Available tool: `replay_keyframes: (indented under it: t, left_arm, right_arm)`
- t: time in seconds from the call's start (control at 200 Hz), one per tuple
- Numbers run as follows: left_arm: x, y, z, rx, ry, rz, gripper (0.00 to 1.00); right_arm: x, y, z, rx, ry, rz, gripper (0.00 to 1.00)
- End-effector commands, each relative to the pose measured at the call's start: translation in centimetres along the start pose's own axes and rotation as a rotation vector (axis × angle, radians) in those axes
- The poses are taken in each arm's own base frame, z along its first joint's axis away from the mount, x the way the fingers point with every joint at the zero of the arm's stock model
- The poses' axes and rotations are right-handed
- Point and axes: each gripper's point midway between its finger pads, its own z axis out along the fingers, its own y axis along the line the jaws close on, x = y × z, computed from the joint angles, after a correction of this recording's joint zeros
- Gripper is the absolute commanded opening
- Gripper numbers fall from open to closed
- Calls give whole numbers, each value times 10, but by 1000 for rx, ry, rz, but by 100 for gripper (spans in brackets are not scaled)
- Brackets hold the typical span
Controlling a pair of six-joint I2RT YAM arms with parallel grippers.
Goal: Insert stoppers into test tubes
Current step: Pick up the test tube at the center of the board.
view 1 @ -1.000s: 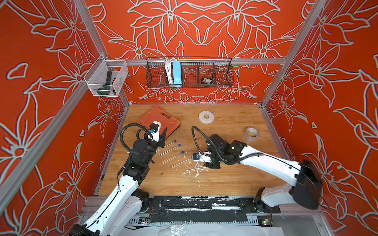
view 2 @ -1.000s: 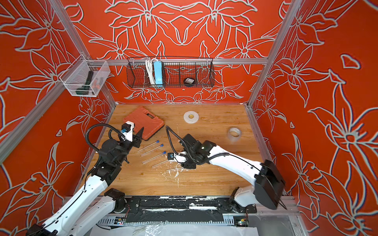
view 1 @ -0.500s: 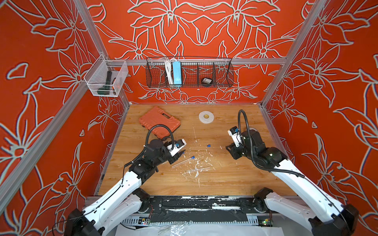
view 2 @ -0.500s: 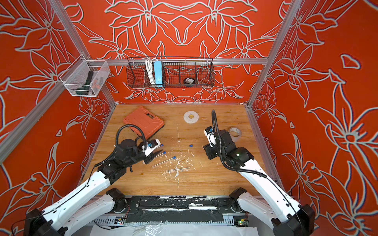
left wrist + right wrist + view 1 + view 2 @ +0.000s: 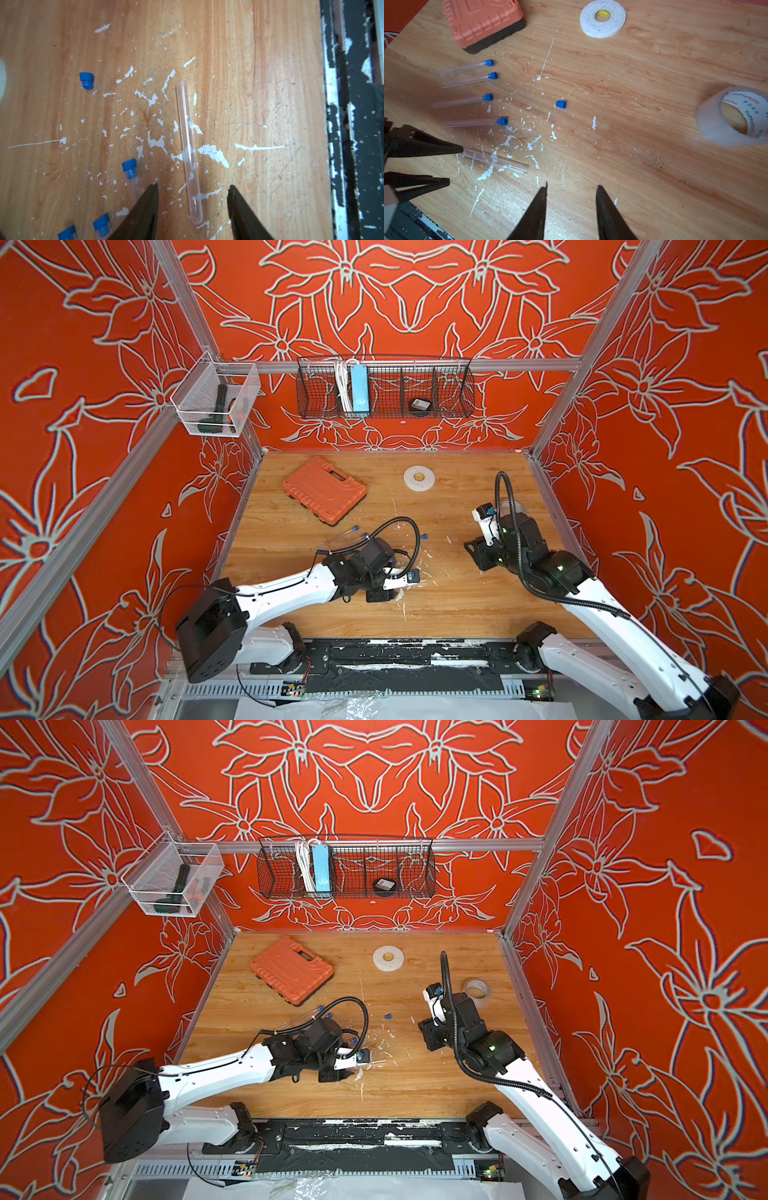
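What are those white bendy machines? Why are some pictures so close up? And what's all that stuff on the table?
Those are two robot arms, a left arm and a right arm. Each ends in a pincer with two black fingers. The two wide pictures come from two cameras looking down from above. The two close ones come from small cameras on the arms' wrists.

On the wooden table lie four see-through test tubes already plugged with blue stoppers, one open tube and one loose stopper. There are also an orange case, a white tape roll and a clear tape roll.

The left pincer is open, one finger each side of the open tube, not squeezing it. The right pincer is open and holds nothing.
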Motion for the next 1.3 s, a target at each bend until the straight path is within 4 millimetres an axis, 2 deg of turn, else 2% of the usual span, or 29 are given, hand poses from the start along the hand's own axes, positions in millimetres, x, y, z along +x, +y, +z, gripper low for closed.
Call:
replay_keyframes:
  t: [0.0,0.355,0.711,0.986,1.291]
  left_arm:
    - [2,2,6,5,67,-11,48]
    - [8,-3,40,44,194,-47,43]
    - [26,-2,59,46,296,-58,33]
    - [33,-6,63,69,323,-61,17]
    - [12,8,49,18,197,-71,6]
  right_arm:
    - [3,-4,-2,16,-11,27,40]
    - [3,-4,-3,15,-24,34,40]
    - [2,-5,-4,18,-29,36,41]
    - [2,-5,-5,18,-30,34,41]
    - [5,-11,-7,54,-27,83,41]
